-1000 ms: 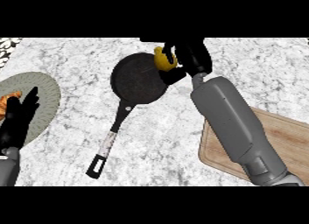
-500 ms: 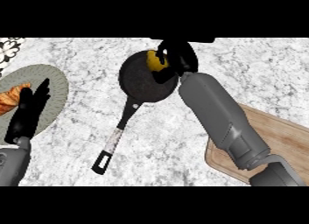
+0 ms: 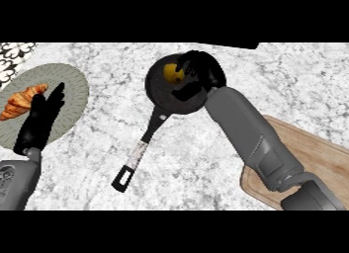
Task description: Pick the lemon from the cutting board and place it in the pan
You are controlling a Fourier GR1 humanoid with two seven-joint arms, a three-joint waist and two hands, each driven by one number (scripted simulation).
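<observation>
Right robot hand [image 3: 200, 74] sits over the black pan [image 3: 169, 99] near the far edge of the marbled worktop [image 3: 206, 148]. Its fingers curl around the lemon [image 3: 171, 72], grasping it. The lemon shows as a yellow patch at the hand's left side, inside the pan's rim, toward the far part of the pan. Whether the fruit touches the pan floor cannot be told; the hand covers its underside.

Right grey forearm [image 3: 250, 133] runs from the lower right corner diagonally up to the pan, crossing over the near left corner of the wooden cutting board [image 3: 323, 163]. The board lies at the right side of the worktop, nothing visible on the part in view.

Pan handle [image 3: 137, 158] points toward the near edge and slightly left, black with a pale band partway along; its end rests on the worktop, well apart from both arms.

Left robot hand [image 3: 42, 118] is at the left of the view, fingers straight and together, released, holding nothing. It lies over the near right part of a grey-green plate [image 3: 71, 84]. A croissant [image 3: 22, 101] rests on that plate just left of the fingertips; contact between them cannot be told.

A patterned black-and-white surface [image 3: 2, 64] shows at the far left corner.
</observation>
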